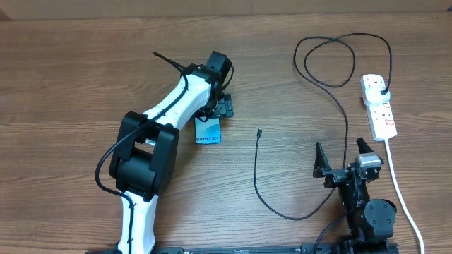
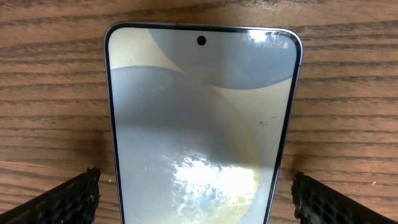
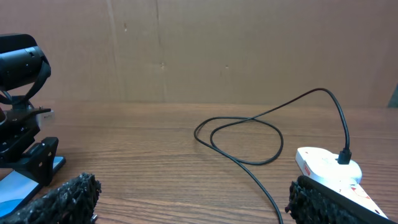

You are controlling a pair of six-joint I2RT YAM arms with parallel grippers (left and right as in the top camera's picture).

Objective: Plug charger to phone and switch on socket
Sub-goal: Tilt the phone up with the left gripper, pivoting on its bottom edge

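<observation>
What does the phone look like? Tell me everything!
The phone is a slim rectangle with rounded corners and a dark edge. It lies flat on the wooden table, screen up. From overhead the screen looks light blue with dark writing; close up it is shiny, with a tiny camera hole near the top. The open left gripper has a finger on each side, not touching it. The charger lies apart, not plugged into the phone.

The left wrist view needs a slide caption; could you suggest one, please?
Phone, screen up on the wooden table, straddled by the open left hand.
</observation>
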